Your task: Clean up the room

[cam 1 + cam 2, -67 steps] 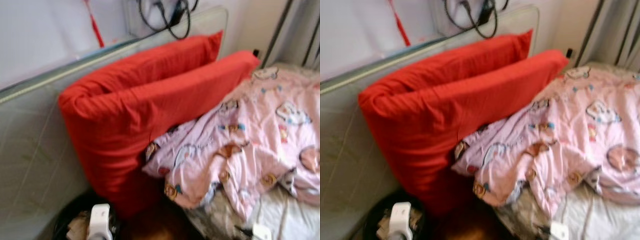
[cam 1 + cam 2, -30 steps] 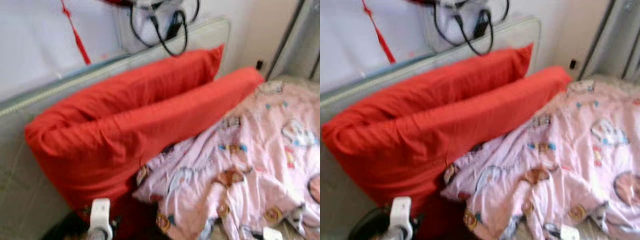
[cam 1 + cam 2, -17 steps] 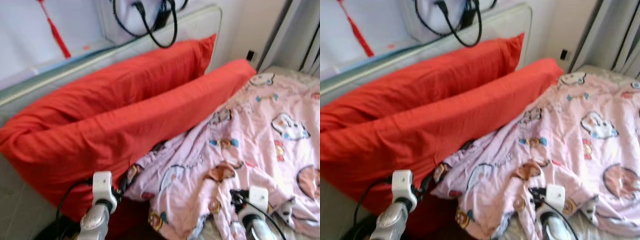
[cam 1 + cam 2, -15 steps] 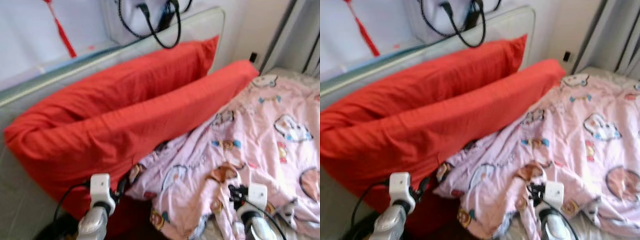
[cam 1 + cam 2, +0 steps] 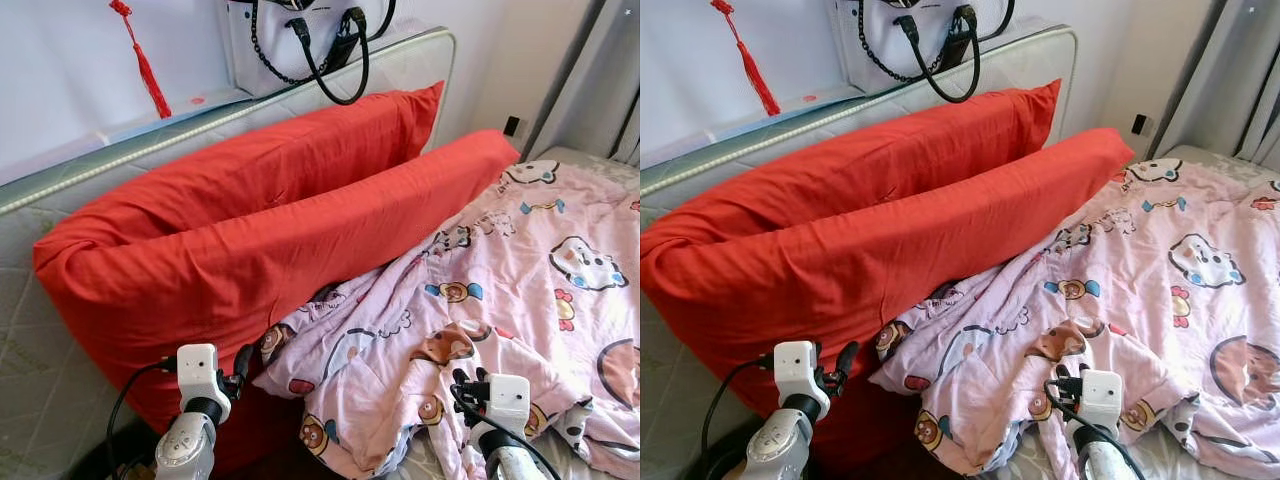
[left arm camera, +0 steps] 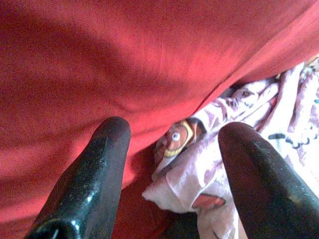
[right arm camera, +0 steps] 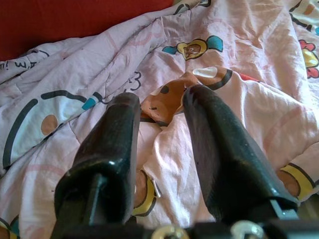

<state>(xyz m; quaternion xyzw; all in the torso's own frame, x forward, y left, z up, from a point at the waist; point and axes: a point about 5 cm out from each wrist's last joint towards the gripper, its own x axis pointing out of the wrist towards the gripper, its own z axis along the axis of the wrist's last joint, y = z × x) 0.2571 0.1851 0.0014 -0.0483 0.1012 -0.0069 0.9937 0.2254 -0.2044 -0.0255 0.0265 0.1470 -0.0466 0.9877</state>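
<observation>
Reaching in since a sec ago: left pincer wide open by long red fabric pillow; right pincer narrowly parted, empty, over crumpled pink cartoon-print blanket on bed, prob. next grab.

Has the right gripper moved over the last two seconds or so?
Yes. The right gripper has come up and forward over the pink blanket, towards the red pillows.

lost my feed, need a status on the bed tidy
Left gripper open, at red pillow. Right gripper open, over pink blanket, rumpled. Nothing held.
</observation>
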